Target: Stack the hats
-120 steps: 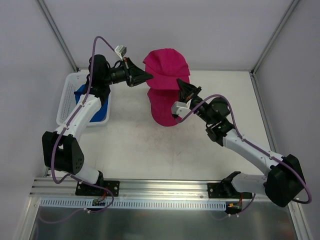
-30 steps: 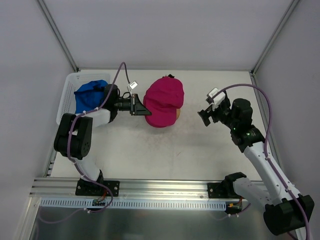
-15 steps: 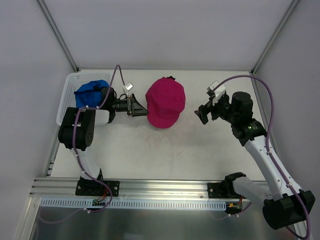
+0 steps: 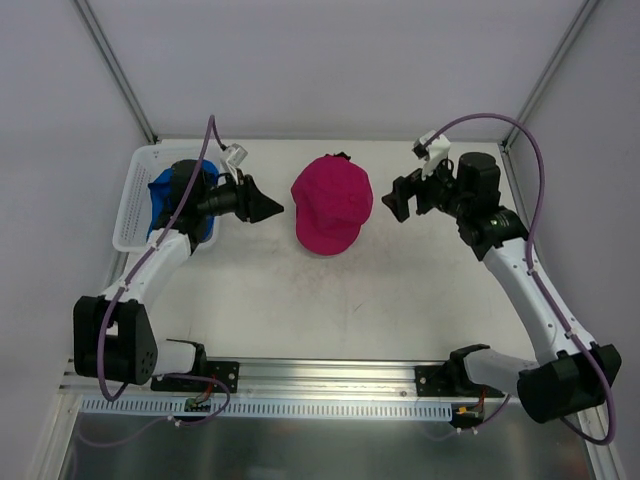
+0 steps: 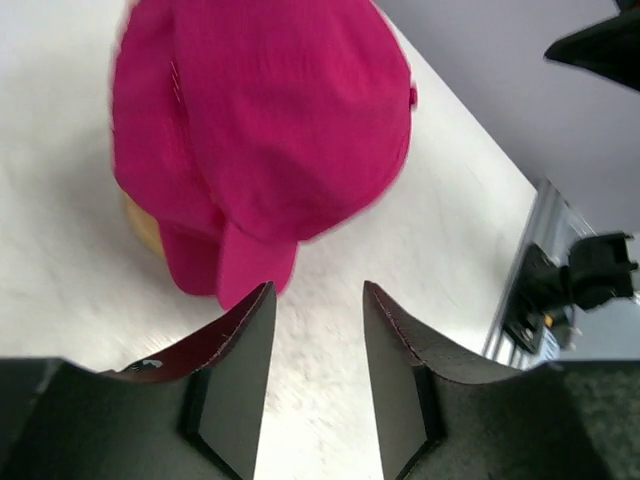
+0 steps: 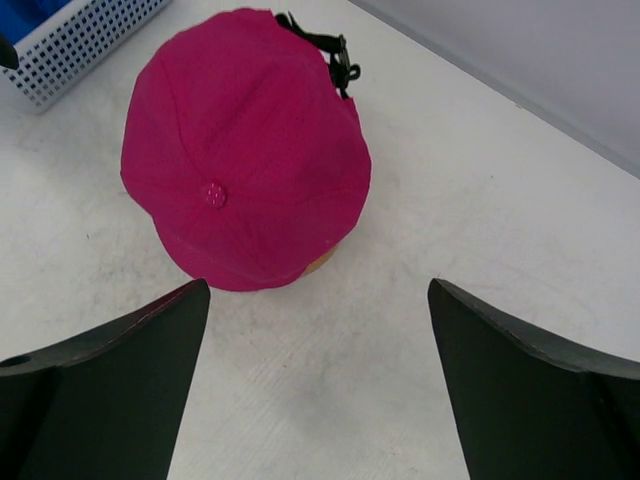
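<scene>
Pink hats (image 4: 333,205) piled, count unclear; tan disc (image 5: 143,225) mostly hidden beneath; blue hat (image 4: 158,195) partly hidden in basket (image 4: 128,215); left gripper (image 5: 317,300) fingers apart, right gripper (image 6: 318,290) wide, both empty

hats, pink: stacked magenta-pink soft fabric caps (image 4: 333,203) | crowns up, two brims overlapping, pointing toward near edge | mid-table; hat, blue: bright blue fabric cap (image 4: 160,192) | crumpled, partly hidden | inside white slatted basket (image 4: 128,205), far left

**Fixtures and bystanders**

A white slatted basket (image 4: 130,205) sits at the far left corner of the table (image 4: 330,300), close to the side wall. Mid-table, well apart from it, only a tan sliver of a disc (image 6: 320,262) shows. A metal rail (image 4: 330,375) runs along the near edge.
</scene>
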